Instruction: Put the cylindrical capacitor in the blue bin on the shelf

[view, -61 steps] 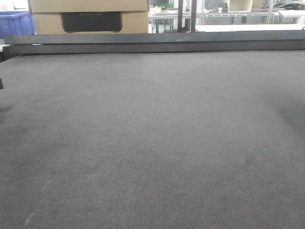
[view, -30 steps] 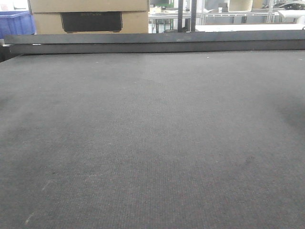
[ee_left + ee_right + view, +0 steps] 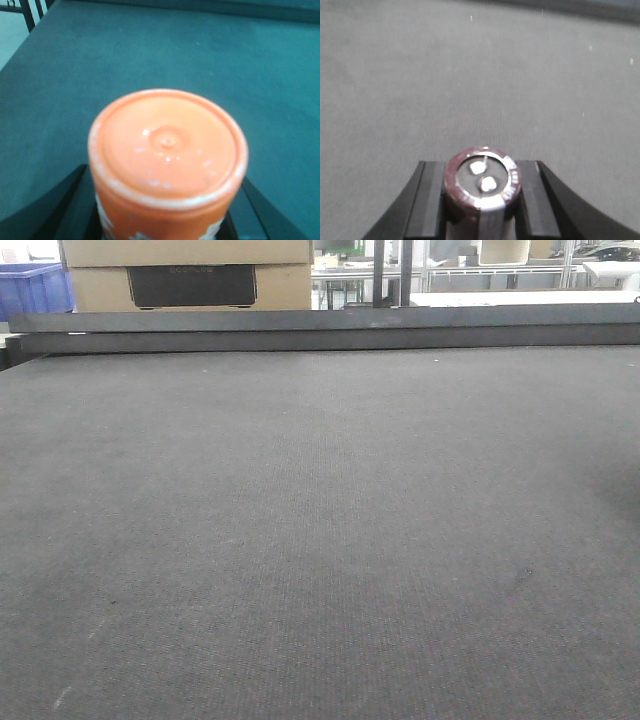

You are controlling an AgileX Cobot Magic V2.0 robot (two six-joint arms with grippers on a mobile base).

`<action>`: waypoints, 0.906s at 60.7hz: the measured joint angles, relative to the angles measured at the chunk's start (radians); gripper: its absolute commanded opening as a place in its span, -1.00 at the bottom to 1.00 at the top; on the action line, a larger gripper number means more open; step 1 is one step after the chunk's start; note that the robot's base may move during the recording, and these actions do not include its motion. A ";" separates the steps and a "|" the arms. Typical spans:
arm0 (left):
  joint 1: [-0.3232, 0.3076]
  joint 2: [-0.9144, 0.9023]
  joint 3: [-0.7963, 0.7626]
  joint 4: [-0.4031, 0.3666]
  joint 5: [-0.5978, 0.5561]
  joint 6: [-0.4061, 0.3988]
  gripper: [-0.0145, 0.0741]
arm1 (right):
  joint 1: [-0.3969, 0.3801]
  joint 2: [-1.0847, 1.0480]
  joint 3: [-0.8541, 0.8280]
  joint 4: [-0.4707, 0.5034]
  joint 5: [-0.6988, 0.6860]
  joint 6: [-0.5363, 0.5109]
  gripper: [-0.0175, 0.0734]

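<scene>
The right gripper point(image 3: 482, 202) is closed on the cylindrical capacitor point(image 3: 482, 182), its two black fingers point(image 3: 427, 200) pressed against the sides of the part. The capacitor stands upright between them, with a dark brown-maroon sleeve and a silvery top bearing two small pale terminals. Below and beyond it lies the grey worktop point(image 3: 480, 75), speckled with a few light flecks.

The left gripper point(image 3: 165, 222) is spread wide around an orange container point(image 3: 167, 150) and holds it by its flanks. The round orange lid, with a small dimple at its centre, faces the wrist camera. White markings show low on the container's side.

In the front-facing view neither arm appears. The dark worktop point(image 3: 320, 540) fills most of the picture and ends at a dark rail point(image 3: 320, 328). Behind the rail stand a cardboard box point(image 3: 185, 270) and, at far left, a blue crate point(image 3: 30, 290)
</scene>
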 measured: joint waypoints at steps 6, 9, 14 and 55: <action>0.000 -0.084 0.000 0.003 0.113 0.004 -0.92 | 0.000 -0.011 -0.050 0.007 0.066 0.000 -0.81; 0.000 -0.114 0.000 0.003 0.150 0.009 -0.92 | 0.000 -0.026 -0.070 0.008 0.078 0.000 -0.81; 0.000 -0.172 0.000 0.003 0.207 0.033 -0.92 | 0.000 -0.067 -0.087 0.011 0.085 0.000 -0.81; -0.015 -0.273 -0.126 0.006 0.390 0.078 -0.92 | 0.000 -0.416 -0.124 0.065 0.339 0.000 -0.81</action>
